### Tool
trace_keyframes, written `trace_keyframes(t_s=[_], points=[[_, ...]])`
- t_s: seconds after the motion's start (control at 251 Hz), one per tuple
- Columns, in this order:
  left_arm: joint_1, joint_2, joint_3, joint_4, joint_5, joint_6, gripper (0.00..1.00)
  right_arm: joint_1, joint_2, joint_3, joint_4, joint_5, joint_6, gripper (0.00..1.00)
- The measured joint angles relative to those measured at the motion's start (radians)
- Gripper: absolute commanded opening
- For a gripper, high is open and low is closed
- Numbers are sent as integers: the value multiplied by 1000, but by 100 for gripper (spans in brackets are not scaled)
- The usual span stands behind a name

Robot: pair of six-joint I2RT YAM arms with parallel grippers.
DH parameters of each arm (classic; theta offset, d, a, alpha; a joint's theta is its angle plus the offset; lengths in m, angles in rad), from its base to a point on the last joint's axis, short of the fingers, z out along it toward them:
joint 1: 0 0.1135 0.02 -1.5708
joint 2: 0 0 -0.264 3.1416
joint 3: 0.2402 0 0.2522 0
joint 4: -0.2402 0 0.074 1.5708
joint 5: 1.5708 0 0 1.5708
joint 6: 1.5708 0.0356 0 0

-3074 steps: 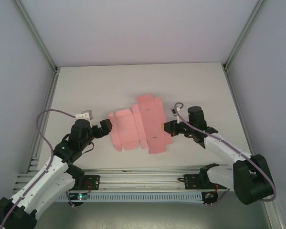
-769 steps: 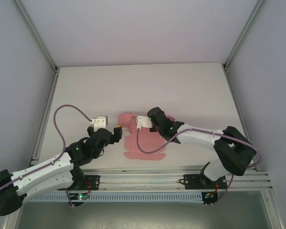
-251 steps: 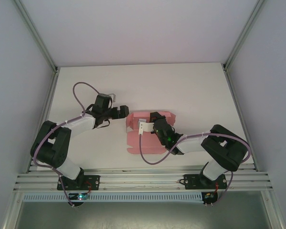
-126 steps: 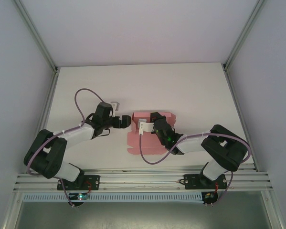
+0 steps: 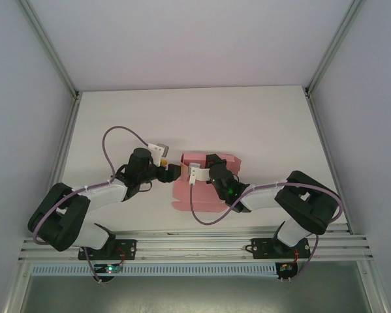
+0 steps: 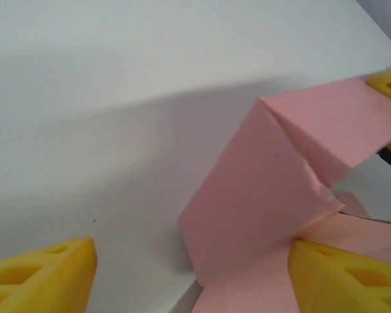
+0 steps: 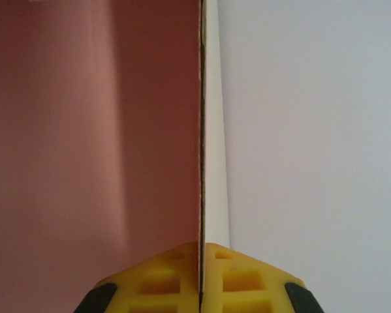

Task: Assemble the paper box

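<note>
Top: paper box [image 5: 198, 195] is seen mid-table [image 5: 117, 117], part-folded, w/ left gripper [image 5: 174, 171] at its left edge and right gripper [image 5: 208, 161] over it.
L wrist: jaws are spread around a raised flap, nothing clamped.
R wrist: an upright panel edge is pinched tight.
Card is judged light, thin, easily creased; best gripped near folds.

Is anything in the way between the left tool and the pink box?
No, nothing visible is in the way. The left tool is right at the left edge of the paper box, with its fingers apart. In its wrist view, bare white table lies beside the raised pink flap, and one yellow finger is right up against the card.
</note>
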Motion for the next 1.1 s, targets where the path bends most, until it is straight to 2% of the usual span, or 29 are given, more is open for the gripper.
trace_keyframes(t_s=[0.223,0.435,0.571,0.639,0.782,0.894,1.01,1.098], points=[[-40,62,7,53,13,35,68,7,-5,0,-21,6,1,0],[-133,73,7,80,-120,69,67,18,-21,0,-44,11,10,0],[-170,96,7,118,-198,91,60,31,-33,-1,-64,15,24,0],[-174,117,7,143,-224,97,53,38,-33,-1,-69,18,26,0],[-175,144,7,170,-263,111,52,46,-37,-1,-76,22,30,0],[-180,159,7,193,-282,117,45,46,-42,-1,-86,23,39,0],[-195,180,7,218,-315,120,44,46,-46,-1,-95,23,50,0],[-209,204,10,233,-350,124,33,46,-46,-1,-97,23,50,0]])
